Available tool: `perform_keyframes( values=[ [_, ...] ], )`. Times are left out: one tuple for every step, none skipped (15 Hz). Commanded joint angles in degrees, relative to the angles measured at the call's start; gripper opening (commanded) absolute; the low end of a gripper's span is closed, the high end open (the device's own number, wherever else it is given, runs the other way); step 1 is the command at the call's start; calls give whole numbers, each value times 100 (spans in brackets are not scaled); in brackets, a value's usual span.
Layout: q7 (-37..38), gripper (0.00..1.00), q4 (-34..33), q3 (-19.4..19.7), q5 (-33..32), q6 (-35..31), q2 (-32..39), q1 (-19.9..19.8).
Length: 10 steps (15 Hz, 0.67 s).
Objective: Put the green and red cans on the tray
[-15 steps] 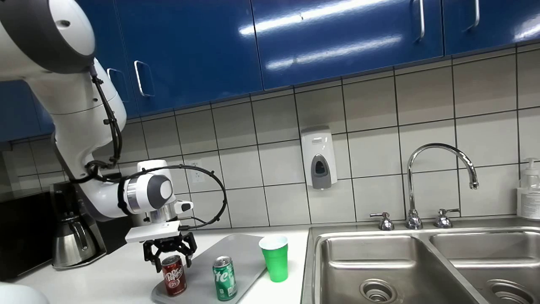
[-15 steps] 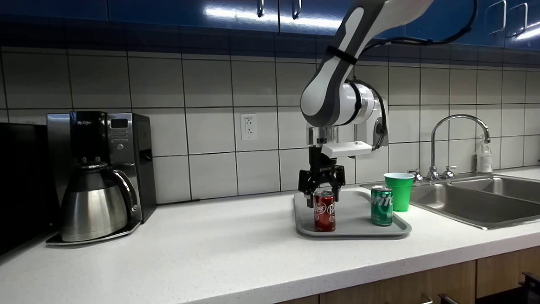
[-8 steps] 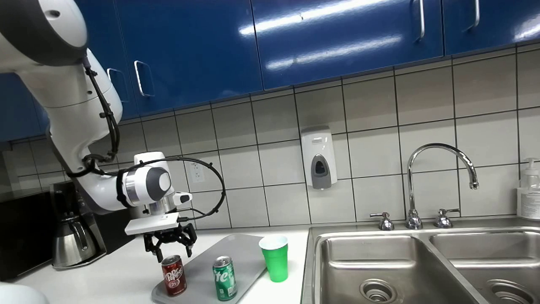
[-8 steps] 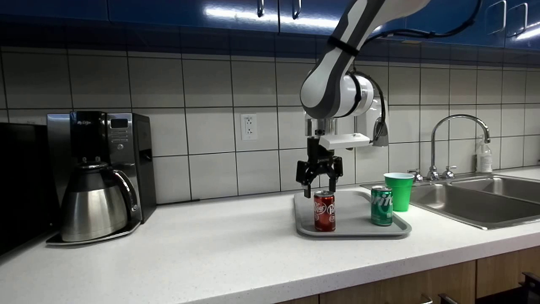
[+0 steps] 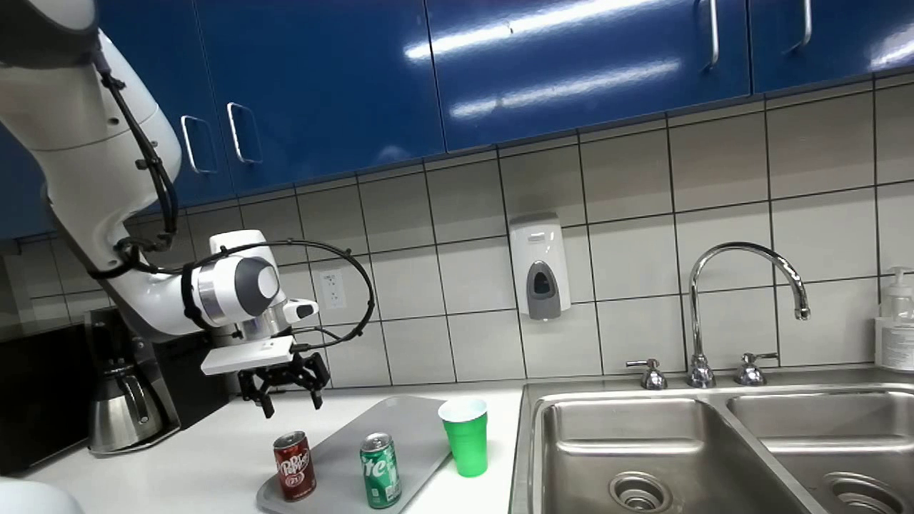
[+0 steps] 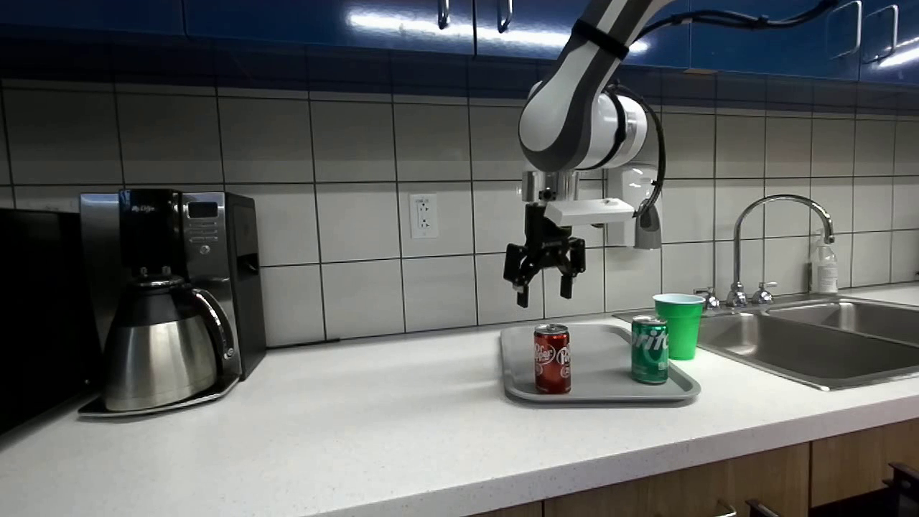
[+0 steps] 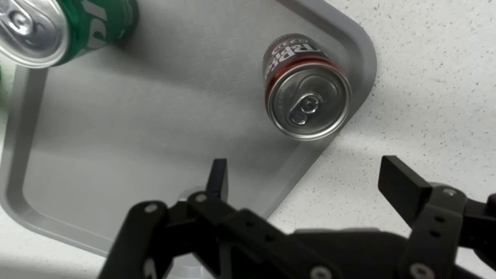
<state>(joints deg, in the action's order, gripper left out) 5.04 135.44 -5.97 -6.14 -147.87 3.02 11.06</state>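
Note:
The dark red can stands upright on the grey tray, close to one of its corners. Also upright on the tray is the green can, near the side by the plastic cup. In both exterior views my gripper hangs above the red can and a clear gap separates them. Its fingers are spread wide, and only bare tray edge and counter show between them in the wrist view.
A bright green cup stands just beside the tray, close to the green can. The steel sink lies beyond it. A coffee maker with a steel carafe stands at the counter's far end. Blue cabinets hang overhead.
My gripper has risen straight up off the red can, from fingers around its top to well above it. Both cans and the tray have stayed where they were.

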Motion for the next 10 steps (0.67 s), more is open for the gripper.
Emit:
perform_keyframes(
  values=[
    [329, 100, 426, -74, -160, 143, -641, -78],
    [356, 100, 515, -86, -145, 149, -768, -87],
    [398, 100, 608, -98, -143, 152, -905, -97],
    [434, 100, 704, -113, -136, 152, -1040, -106],
    [461, 100, 793, -128, -124, 165, -1174, -115],
    [507, 100, 887, -147, -129, 172, -1306, -124],
    [562, 100, 989, -170, -129, 184, -1455, -133],
    [593, 100, 1074, -190, -105, 201, -1587, -139],
    [643, 100, 1167, -217, -105, 226, -1732, -148],
    [685, 100, 1250, -246, -101, 259, -1868, -156]
  ],
)
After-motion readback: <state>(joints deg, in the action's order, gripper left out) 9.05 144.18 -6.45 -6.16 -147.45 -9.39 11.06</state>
